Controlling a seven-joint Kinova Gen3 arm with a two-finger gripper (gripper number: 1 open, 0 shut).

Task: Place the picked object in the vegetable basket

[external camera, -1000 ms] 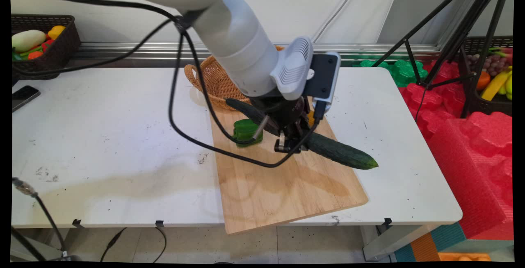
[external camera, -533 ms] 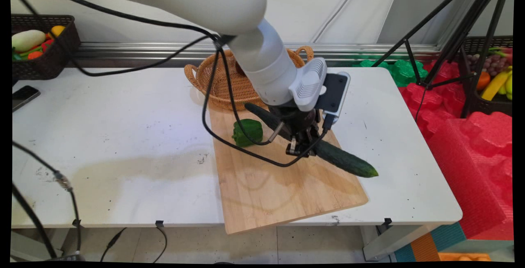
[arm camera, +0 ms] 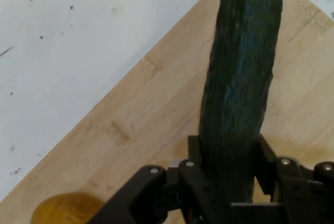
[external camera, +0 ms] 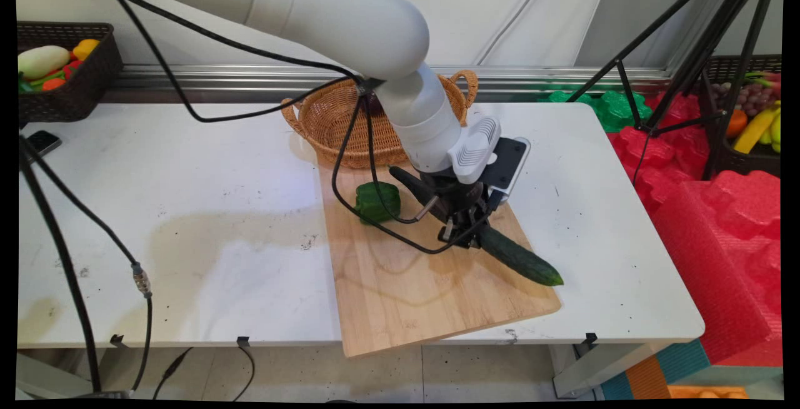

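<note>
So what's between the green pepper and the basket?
Nothing but bare wood. In the main view, the green pepper sits on the cutting board, and only a strip of board separates it from the basket.

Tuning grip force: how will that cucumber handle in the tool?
The cucumber looks stiff: its ends stick out unsagging either side of the tool. Long overhang means it may pivot in the grip. Round, so probably rolls on the board once released.

White arm, black cables, black fingers, silver screws.
</note>
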